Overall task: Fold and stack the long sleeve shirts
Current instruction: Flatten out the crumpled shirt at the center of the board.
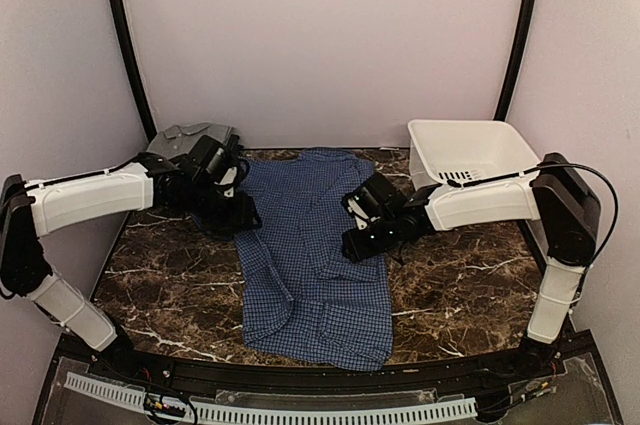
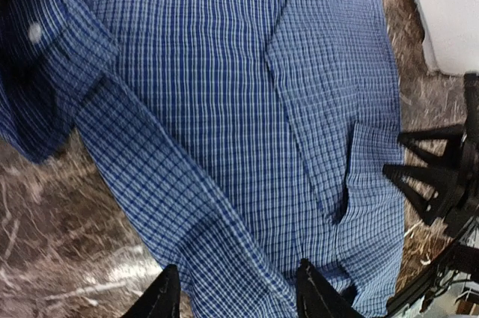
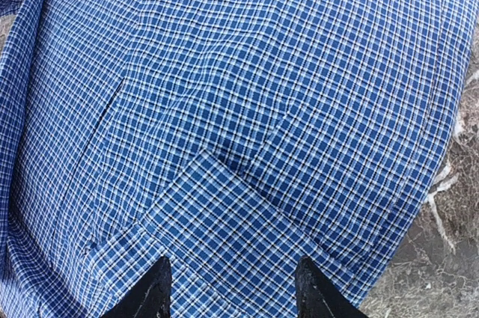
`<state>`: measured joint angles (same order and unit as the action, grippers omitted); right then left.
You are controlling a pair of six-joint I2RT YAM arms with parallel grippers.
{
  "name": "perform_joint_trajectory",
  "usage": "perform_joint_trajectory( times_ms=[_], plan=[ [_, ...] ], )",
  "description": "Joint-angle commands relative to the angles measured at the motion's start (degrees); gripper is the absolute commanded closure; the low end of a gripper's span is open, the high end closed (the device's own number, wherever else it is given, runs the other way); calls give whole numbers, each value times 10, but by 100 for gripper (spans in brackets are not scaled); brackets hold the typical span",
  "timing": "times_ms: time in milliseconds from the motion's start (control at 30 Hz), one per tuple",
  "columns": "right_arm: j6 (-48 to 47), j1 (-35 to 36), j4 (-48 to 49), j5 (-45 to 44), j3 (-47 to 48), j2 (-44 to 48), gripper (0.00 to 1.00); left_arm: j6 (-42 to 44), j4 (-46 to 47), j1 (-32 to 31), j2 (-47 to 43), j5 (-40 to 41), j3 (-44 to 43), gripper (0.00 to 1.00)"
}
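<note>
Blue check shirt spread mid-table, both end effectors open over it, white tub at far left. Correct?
No: the white tub sits at the far right, not the far left, as the top external view shows. The rest stands: the blue check shirt is spread mid-table, with the left end effector and right end effector open over it.

Looks like a robot test booth in a lab, not a home. Closed in on three sides by plain pale walls (image 1: pixel 320 35), with black poles (image 1: pixel 125 45) in the back corners. Fitted with a dark marble-patterned table (image 1: pixel 170 285), robot arms (image 1: pixel 90 195) bolted at its near edge, and a slotted white cable strip (image 1: pixel 300 413) with loose wiring along the front.
</note>
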<state>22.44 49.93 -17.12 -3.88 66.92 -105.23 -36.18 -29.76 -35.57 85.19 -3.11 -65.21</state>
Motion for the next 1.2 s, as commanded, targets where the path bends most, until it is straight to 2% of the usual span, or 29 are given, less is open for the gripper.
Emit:
perform_joint_trajectory(
  times_ms=[0, 233, 567, 633, 733, 867, 1000, 1167],
  plan=[
    [-13, 2, 15, -4, -2, 10, 47, -85, -4, -50, -21, -6, 49, 49],
    [-12, 0, 30, -4, -20, 16, 47, -113, -1, -92, 40, 21, 25, 50],
    [-3, -3, 45, 1, -39, 24, 47, -111, 40, -95, 112, 44, 20, 56],
    [-2, -3, 47, 1, -42, 25, 47, -112, 48, -95, 120, 53, 20, 62],
    [-2, -3, 49, 4, -47, 25, 47, -123, 41, -95, 120, 72, 24, 80],
    [-2, -3, 52, 5, -50, 20, 47, -136, -6, -95, 101, 123, 40, 98],
    [-3, -3, 55, 6, -57, 16, 47, -177, -82, -91, 43, 193, 89, 100],
    [-2, -4, 63, 13, -68, 11, 47, -241, -164, -58, -52, 225, 194, 100]
  ],
)
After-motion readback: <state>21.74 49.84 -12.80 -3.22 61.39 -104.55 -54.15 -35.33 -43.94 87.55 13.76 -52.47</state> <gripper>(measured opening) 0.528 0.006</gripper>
